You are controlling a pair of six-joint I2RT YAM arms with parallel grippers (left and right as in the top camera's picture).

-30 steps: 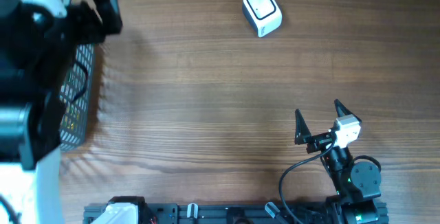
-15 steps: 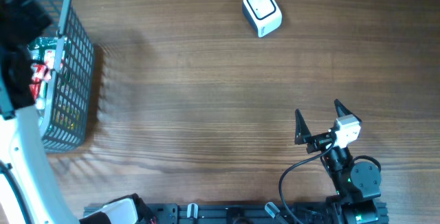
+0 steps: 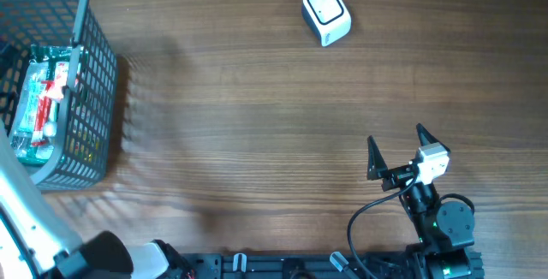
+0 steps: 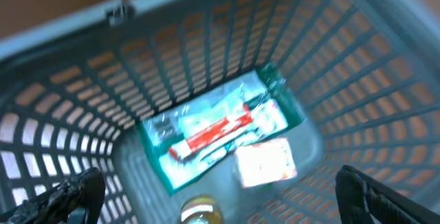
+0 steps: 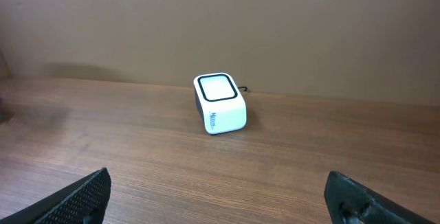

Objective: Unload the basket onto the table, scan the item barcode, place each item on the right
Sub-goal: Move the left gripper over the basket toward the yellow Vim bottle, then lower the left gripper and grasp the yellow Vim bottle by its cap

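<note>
In the basket (image 4: 206, 59) — a teal packet (image 4: 218, 133), lying flat.

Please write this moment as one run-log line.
left gripper: open, empty, over basket | right gripper: open, empty, facing scanner | green packet: in basket | scan: not done

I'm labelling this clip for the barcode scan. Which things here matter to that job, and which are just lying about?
Job: scanner; basket; teal pack, probably the item to scan.
Lying about: white pouch and yellow-topped thing, both in the basket; right end effector, open and idle.
</note>
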